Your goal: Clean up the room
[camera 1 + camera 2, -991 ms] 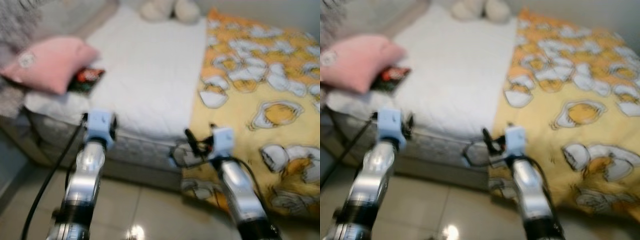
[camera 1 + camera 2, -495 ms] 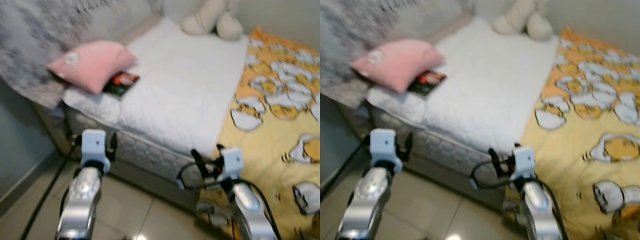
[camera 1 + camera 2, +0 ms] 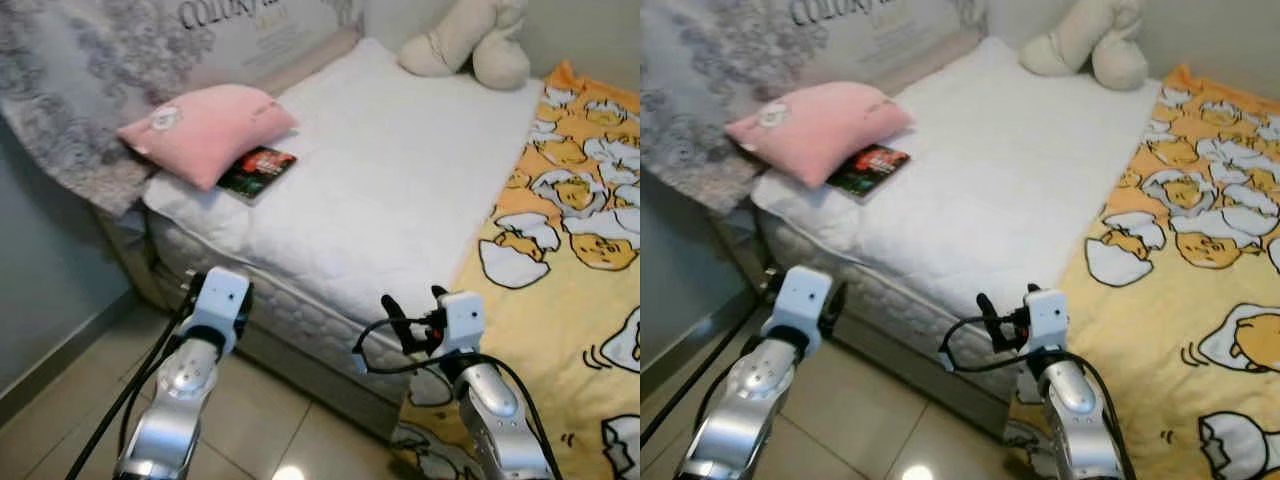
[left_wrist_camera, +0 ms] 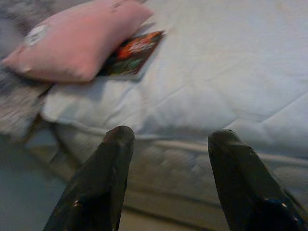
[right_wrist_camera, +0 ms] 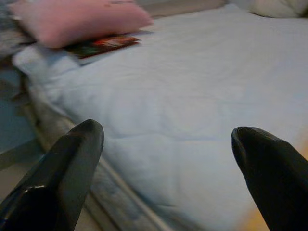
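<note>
A bed with a white quilted mattress (image 3: 400, 180) lies ahead. Near its left corner a pink pillow (image 3: 205, 135) partly covers a dark book (image 3: 258, 170) with a red cover picture. A cream plush toy (image 3: 465, 45) sits at the far end. A yellow blanket (image 3: 580, 200) with an egg pattern covers the bed's right side. My left gripper (image 4: 168, 134) is open and empty, low in front of the mattress corner, facing the pillow and book. My right gripper (image 3: 411, 298) is open and empty at the bed's front edge, where white meets yellow.
A grey patterned cloth (image 3: 90, 70) hangs behind the pillow and over the bed's left corner. A grey wall (image 3: 40, 260) stands at the left, with tiled floor (image 3: 80, 400) between it and the bed. A black cable runs down along my left arm.
The whole picture has slid to the right and sharpened as the camera turned left, so pillow and book sit nearer the centre. Both arms stay raised before the bed, fingers open.
</note>
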